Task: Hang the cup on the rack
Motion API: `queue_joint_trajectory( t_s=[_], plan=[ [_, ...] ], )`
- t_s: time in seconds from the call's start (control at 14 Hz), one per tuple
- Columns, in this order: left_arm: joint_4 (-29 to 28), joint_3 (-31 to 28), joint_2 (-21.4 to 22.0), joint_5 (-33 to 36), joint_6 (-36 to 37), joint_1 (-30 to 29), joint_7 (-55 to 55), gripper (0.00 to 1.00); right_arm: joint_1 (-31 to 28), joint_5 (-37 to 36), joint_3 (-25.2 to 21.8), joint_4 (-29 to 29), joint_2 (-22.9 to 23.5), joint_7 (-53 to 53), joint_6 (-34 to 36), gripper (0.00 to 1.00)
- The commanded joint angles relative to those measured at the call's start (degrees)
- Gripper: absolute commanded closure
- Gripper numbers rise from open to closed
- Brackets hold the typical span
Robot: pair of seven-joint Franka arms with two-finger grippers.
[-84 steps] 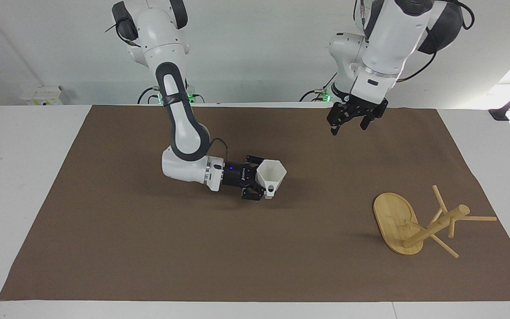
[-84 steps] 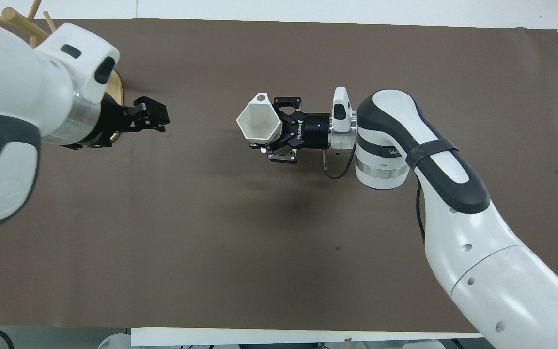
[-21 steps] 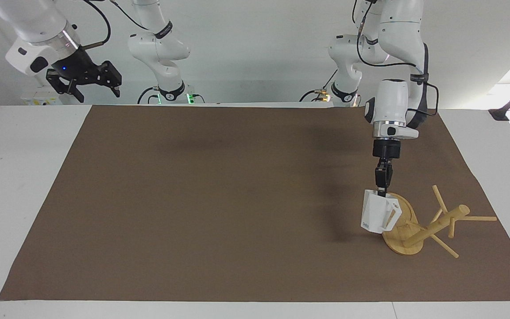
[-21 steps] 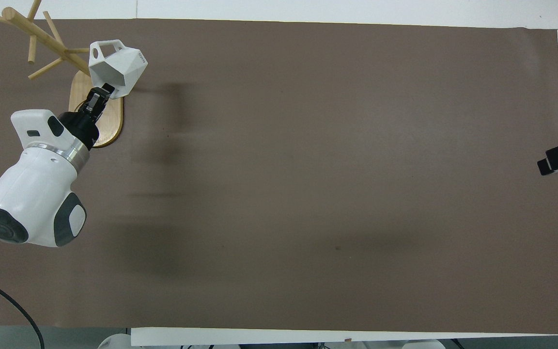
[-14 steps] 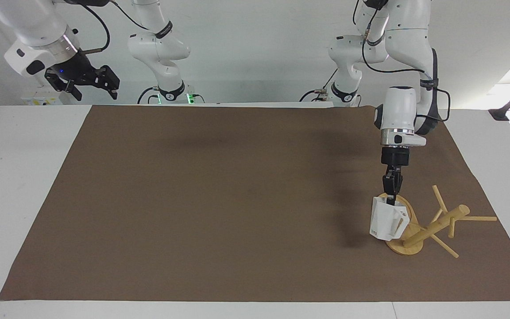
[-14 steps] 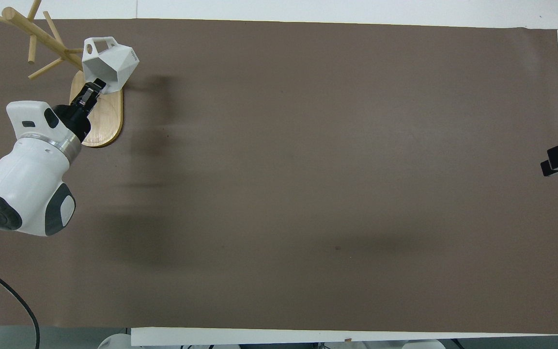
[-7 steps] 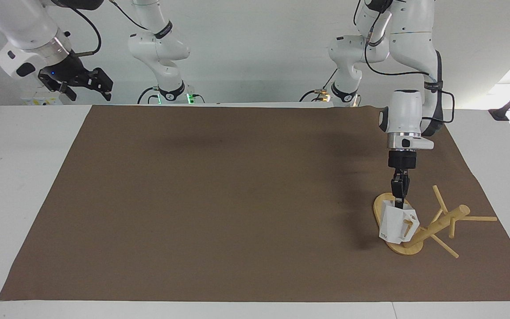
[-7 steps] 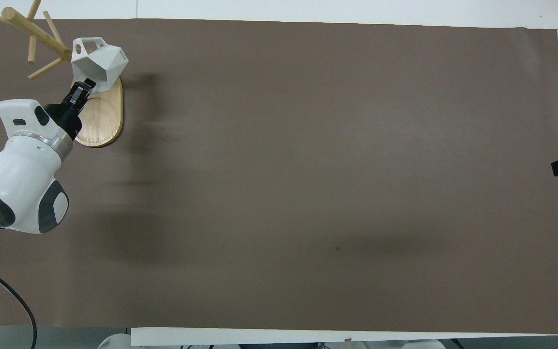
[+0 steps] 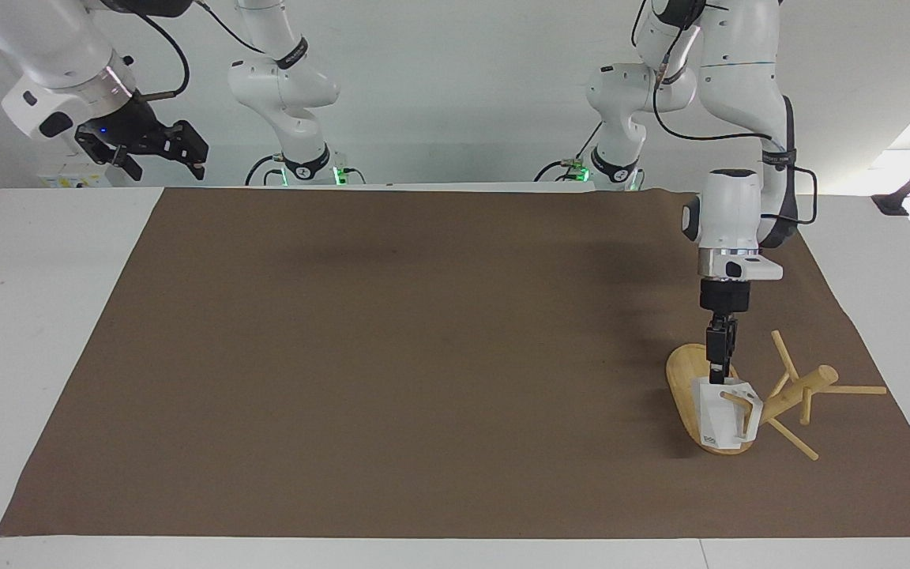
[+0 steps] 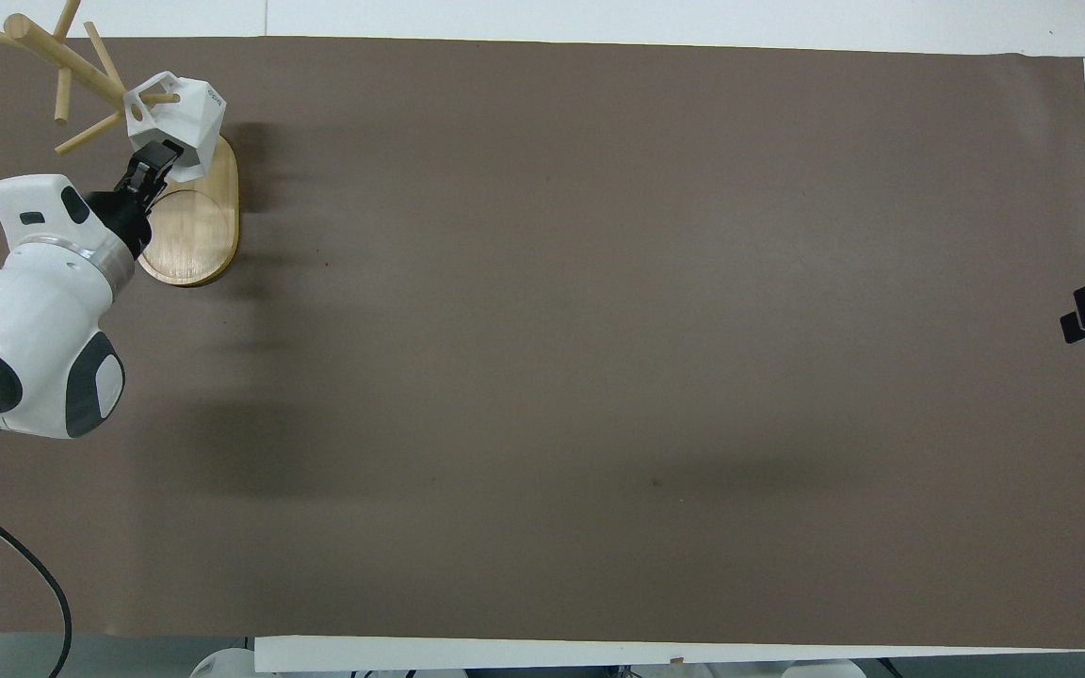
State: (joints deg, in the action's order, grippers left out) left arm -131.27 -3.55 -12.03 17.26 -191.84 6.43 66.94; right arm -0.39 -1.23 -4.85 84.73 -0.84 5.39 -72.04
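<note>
Cup hung with its rim between the left gripper's opening fingers, over the rack base at the left arm's end of the brown mat. Hanging was under way: a peg seemingly entered the handle hole. Next, letting go fully and drawing the gripper back seemed called for; neighbouring pegs crowded it. The right gripper, fingers spread, waited aloft over the right arm's end.

The white faceted cup is tilted, mouth up and sideways, with a lower peg through its handle hole. The bamboo rack stands at the table's left-arm end.
</note>
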Motion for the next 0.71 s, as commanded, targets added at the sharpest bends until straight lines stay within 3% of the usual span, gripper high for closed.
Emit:
queue_joint_trajectory(
  t_s=[0.0,0.14,0.36,0.5,0.64],
  plan=[
    [0.0,0.5,5.6,1.2,11.4,0.1,1.5,0.0,-0.6,0.0,0.5,1.4,-1.2,-0.3,-0.1,0.01],
    [0.3,0.6,10.4,1.2,25.2,2.4,1.4,0.0,-0.5,0.1,0.5,1.4,-1.2,-0.3,-0.1,0.01],
    [1.1,0.8,16.4,1.3,39.9,4.6,0.5,0.0,-0.5,0.0,0.5,1.5,-1.2,-0.3,-0.1,0.01],
    [5.4,0.9,18.5,1.0,52.3,6.5,-2.9,0.0,-0.5,0.0,0.5,1.4,-1.2,-0.3,-0.1,0.01],
    [14.0,1.2,18.2,-1.1,67.3,7.9,-10.8,0.0,-0.5,0.1,0.5,1.5,-1.2,-0.3,-0.1,0.01]
  ],
)
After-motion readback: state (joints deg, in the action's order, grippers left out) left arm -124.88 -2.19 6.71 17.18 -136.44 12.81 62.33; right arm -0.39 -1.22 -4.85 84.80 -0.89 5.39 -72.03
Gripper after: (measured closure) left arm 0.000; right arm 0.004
